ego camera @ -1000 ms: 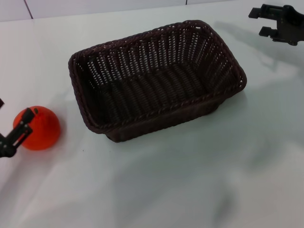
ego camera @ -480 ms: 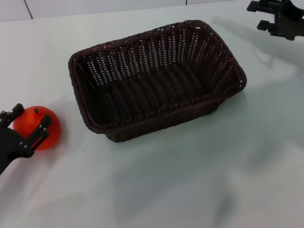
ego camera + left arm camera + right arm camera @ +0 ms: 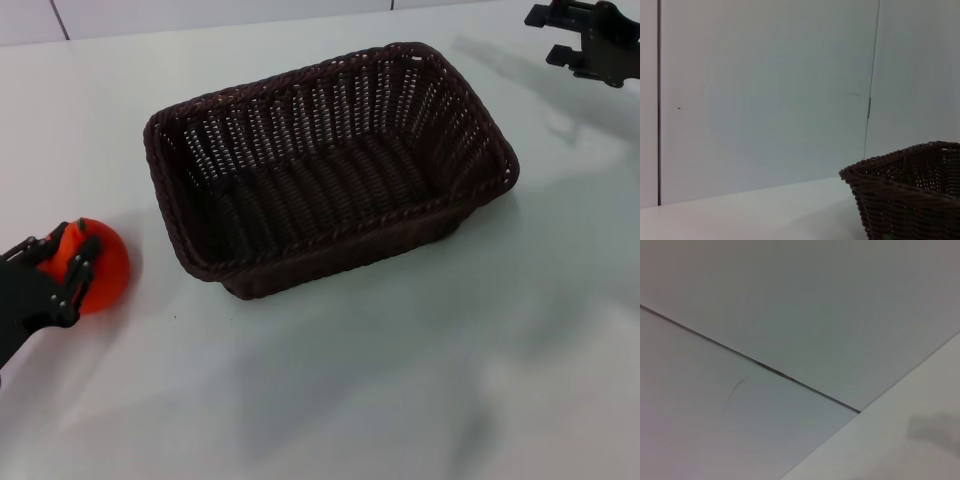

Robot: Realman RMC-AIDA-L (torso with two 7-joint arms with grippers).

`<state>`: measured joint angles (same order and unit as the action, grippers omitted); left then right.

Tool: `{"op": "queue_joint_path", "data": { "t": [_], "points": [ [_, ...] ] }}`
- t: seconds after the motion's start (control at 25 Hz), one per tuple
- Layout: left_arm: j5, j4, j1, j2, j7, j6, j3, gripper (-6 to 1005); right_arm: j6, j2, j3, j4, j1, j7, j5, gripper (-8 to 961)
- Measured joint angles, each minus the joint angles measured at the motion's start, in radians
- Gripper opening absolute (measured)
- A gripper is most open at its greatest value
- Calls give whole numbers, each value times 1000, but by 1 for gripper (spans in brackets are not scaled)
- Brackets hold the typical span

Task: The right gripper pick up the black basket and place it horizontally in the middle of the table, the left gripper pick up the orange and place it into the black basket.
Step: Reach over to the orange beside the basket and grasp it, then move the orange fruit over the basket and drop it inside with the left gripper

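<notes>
The black basket [image 3: 300, 130] lies lengthwise in the middle of the white table [image 3: 400, 380], open side up and empty. A corner of it shows in the left wrist view [image 3: 910, 195]. The orange [image 3: 105, 265] rests on the table to the basket's left. My left gripper [image 3: 55, 262] is closing, with its fingers [image 3: 78, 268] straddling the orange's left part and hiding some of it. My right gripper [image 3: 552, 35] is open and empty at the far right, behind the basket and apart from it.
A pale wall with panel seams runs behind the table [image 3: 765, 100]. The right wrist view shows only the wall [image 3: 790, 300] and a bit of tabletop. White tabletop stretches in front of the basket.
My left gripper has moved forward from beside the orange to over it, and the orange has shifted slightly right. My right gripper has stayed about where it was.
</notes>
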<state>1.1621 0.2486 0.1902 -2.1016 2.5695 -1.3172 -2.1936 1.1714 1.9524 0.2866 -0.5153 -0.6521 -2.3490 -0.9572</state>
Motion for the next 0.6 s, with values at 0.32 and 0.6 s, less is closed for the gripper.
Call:
{"op": "queue_joint_path", "data": {
  "t": [0.32,0.6],
  "points": [
    [-4,1,1,0,-10,-38,-10,255,-14,2,1,0,0,3,-12,781],
    [-9,35,-6,-4,-99,-252,-113,173,-22,18,0,1,29,59,-134,782]
  ]
}}
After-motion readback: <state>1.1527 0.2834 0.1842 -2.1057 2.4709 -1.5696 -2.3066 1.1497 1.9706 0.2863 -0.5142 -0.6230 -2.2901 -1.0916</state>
